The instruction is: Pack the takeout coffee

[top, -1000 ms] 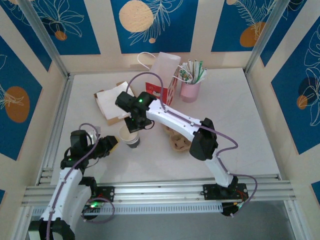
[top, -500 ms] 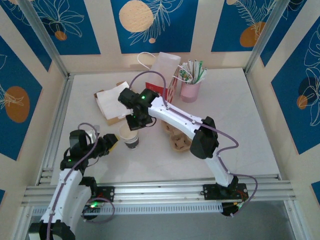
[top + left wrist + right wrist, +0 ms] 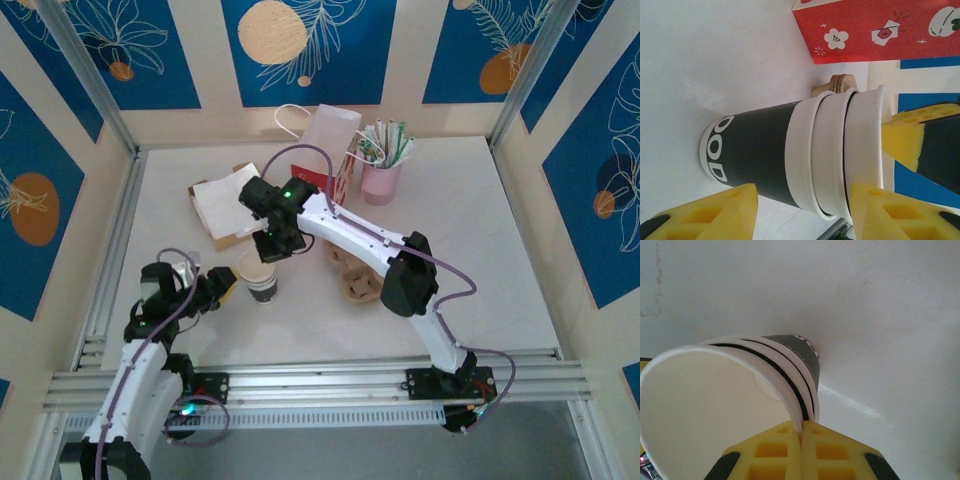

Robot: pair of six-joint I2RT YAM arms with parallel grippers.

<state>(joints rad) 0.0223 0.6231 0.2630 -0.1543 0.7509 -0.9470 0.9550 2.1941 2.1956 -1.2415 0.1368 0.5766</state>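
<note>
The takeout coffee cup (image 3: 260, 276) is found upright on the worktop (image 3: 480, 260), left of centre and toward the near edge. Its rolled rim is pinched on the far side by the right gripper (image 3: 801, 432), with the yellow pads (image 3: 835, 455) clamped together on the paper wall. The left gripper (image 3: 224, 289) is positioned just beside the cup on its left, fingers (image 3: 710, 212) apart. Contact with the cup cannot be determined. A red-and-white paper bag (image 3: 338, 140) is noted near the far edge.
</note>
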